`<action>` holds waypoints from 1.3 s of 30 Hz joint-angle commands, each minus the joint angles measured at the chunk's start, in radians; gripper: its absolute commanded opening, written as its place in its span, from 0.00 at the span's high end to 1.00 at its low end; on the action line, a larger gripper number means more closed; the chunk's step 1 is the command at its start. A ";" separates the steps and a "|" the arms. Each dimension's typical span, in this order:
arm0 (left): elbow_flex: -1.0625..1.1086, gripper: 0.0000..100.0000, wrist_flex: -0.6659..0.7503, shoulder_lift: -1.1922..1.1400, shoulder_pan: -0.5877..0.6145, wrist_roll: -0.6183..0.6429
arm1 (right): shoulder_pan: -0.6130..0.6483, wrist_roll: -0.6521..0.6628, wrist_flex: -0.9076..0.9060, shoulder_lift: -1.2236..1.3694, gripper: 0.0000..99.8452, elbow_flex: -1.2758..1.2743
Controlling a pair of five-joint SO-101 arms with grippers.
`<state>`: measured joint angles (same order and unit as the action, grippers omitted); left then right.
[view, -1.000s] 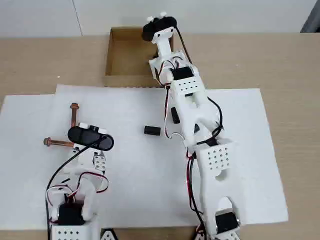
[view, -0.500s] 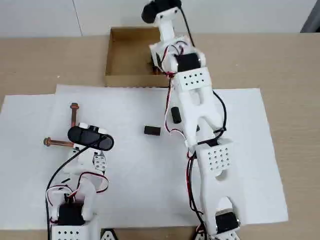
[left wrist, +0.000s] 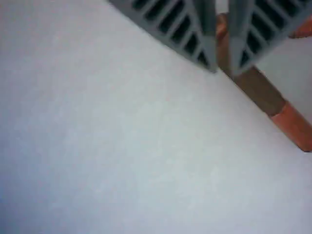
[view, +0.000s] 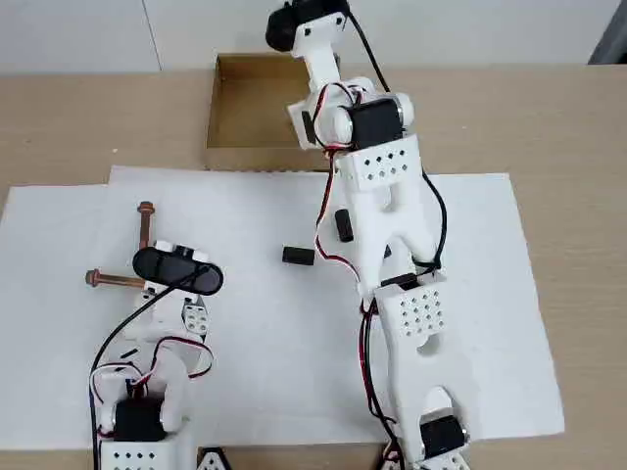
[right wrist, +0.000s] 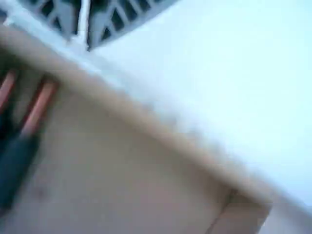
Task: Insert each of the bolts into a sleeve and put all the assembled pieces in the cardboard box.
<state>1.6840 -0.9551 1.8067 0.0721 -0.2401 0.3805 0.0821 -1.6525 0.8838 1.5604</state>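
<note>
high view: the left arm [view: 162,333] is stationed at the near left of the white paper sheet [view: 255,382], over the shank end of a copper-coloured metal bolt [view: 110,279] whose long axis runs across the table, head pointing outward. a second copper bolt [view: 146,223] lies just beyond, its axis pointing toward the shallow brown cardboard box [view: 211,108]. a short black cylindrical sleeve [view: 299,256] and a second black sleeve [view: 343,224] lie between the arms, nearer the right arm [view: 377,166], which is stretched over the box. left wrist view: the left gripper [left wrist: 223,70] is placed at the bolt [left wrist: 258,92], whose shank runs diagonally away; whether it is clamped cannot be told. right wrist view: the right gripper [right wrist: 84,43] is closed on nothing above the box rim [right wrist: 146,122], and two bolts seated in black sleeves lie inside. no legible writing is found.
</note>
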 commanded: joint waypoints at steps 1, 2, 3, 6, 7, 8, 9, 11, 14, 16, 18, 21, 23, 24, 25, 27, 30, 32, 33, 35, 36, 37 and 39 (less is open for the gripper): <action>-0.002 0.99 0.018 0.009 0.009 -0.003 | 0.008 0.006 -0.050 -0.025 1.00 0.063; -0.002 0.99 0.018 0.009 0.009 -0.003 | 0.008 0.006 -0.051 -0.025 1.00 0.063; -0.002 0.99 0.018 0.009 0.009 -0.003 | 0.008 0.006 -0.054 -0.025 1.00 0.063; -0.002 0.99 0.018 0.009 0.009 -0.003 | 0.010 0.006 -0.061 -0.027 1.00 0.063; -0.002 0.99 0.018 0.009 0.009 -0.003 | 0.012 0.006 -0.065 -0.027 1.00 0.063; -0.002 0.99 0.018 0.009 0.009 -0.003 | 0.015 0.006 -0.070 -0.027 1.00 0.061; -0.002 0.99 0.018 0.009 0.011 -0.003 | 0.019 0.006 -0.073 -0.027 1.00 0.058; -0.002 0.99 0.014 0.009 0.014 -0.003 | 0.022 0.006 -0.074 -0.028 1.00 0.057; -0.004 0.99 0.005 0.011 0.066 -0.002 | 0.038 0.006 -0.076 -0.058 1.00 0.054; -0.004 0.99 0.005 0.011 0.083 0.000 | 0.053 0.006 -0.077 -0.104 1.00 0.021; -0.004 0.99 0.005 0.012 0.087 0.020 | 0.064 0.006 -0.077 -0.153 1.00 -0.060; -0.004 0.99 0.015 0.012 0.087 0.028 | 0.065 0.006 -0.076 -0.242 1.00 -0.216; -0.004 0.99 0.015 0.012 0.087 0.028 | 0.065 0.006 -0.074 -0.309 1.00 -0.330; -0.004 0.99 0.015 0.012 0.087 0.028 | 0.065 0.008 -0.073 -0.341 1.00 -0.390; -0.004 0.99 0.015 0.012 0.087 0.028 | 0.064 0.009 -0.071 -0.372 1.00 -0.450; -0.004 0.99 0.015 0.012 0.087 0.025 | 0.064 0.012 -0.071 -0.423 1.00 -0.566; -0.004 0.99 0.015 0.012 0.087 0.025 | 0.064 0.020 -0.070 -0.472 1.00 -0.707; -0.004 0.99 0.015 0.012 0.087 0.025 | 0.064 0.078 -0.070 -0.476 1.00 -0.773; -0.004 0.99 0.015 0.012 0.087 0.025 | 0.064 0.114 -0.070 -0.478 1.00 -0.795; -0.004 0.99 0.015 0.012 0.087 0.025 | 0.064 0.189 -0.070 -0.478 1.00 -0.822; -0.004 0.99 0.015 0.012 0.087 0.025 | 0.064 0.235 -0.070 -0.476 1.00 -0.832; -0.004 0.99 0.015 0.012 0.087 0.025 | 0.064 0.281 -0.068 -0.475 1.00 -0.839; -0.004 0.99 0.015 0.012 0.087 0.025 | 0.062 0.374 -0.064 -0.475 1.00 -0.856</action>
<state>1.6840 -0.9551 1.8067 0.1550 -0.2202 0.4404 0.3337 -1.7154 0.4726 0.7119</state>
